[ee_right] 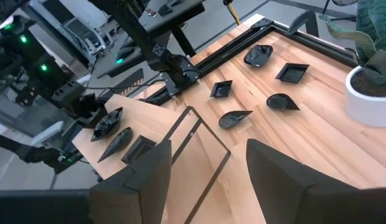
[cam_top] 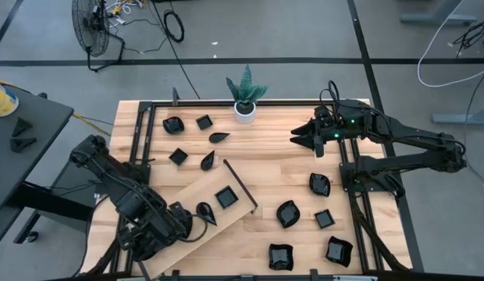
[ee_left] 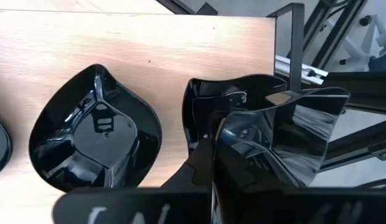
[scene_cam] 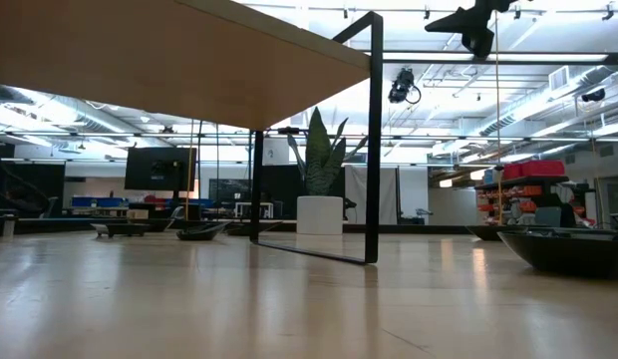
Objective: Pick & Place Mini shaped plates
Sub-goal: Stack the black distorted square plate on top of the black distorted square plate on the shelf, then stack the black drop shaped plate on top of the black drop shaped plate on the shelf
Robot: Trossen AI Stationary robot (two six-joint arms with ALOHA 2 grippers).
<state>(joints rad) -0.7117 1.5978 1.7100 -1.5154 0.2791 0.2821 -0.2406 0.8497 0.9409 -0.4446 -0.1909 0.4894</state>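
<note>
Jaws clenched, the left gripper (cam_top: 155, 232) sits at the near left of the table (cam_top: 273, 168), at the near end of a raised light wooden board (cam_top: 197, 204) that stands at an angle across the table with a black metal frame (cam_top: 240, 186) at its far end. Its jaws are pinching the rim of a glossy black square plate (ee_left: 268, 130), seen up close in the left wrist view, with a teardrop plate (ee_left: 93, 127) lying on the board just beside it. Farther up the board rests another small square plate (cam_top: 225, 197). Over at the far right, the right gripper (cam_top: 304, 139) hangs above the table with its jaws about half open and nothing between them, pointing left across the table, past the white pot with the green plant (cam_top: 245, 97) at the far edge. Between the board and the plant, a loose group of mini plates lies on the table: a wavy one (cam_top: 173, 124), a square one (cam_top: 204, 122), a leaf-shaped one (cam_top: 219, 136), another square (cam_top: 178, 156) and a teardrop (cam_top: 208, 161). On the near right another cluster sits well apart from those: a rounded plate (cam_top: 320, 185), a wavy plate (cam_top: 287, 213), a small square (cam_top: 325, 218), and two larger squarish ones (cam_top: 280, 256) (cam_top: 339, 250) near the front edge.
</note>
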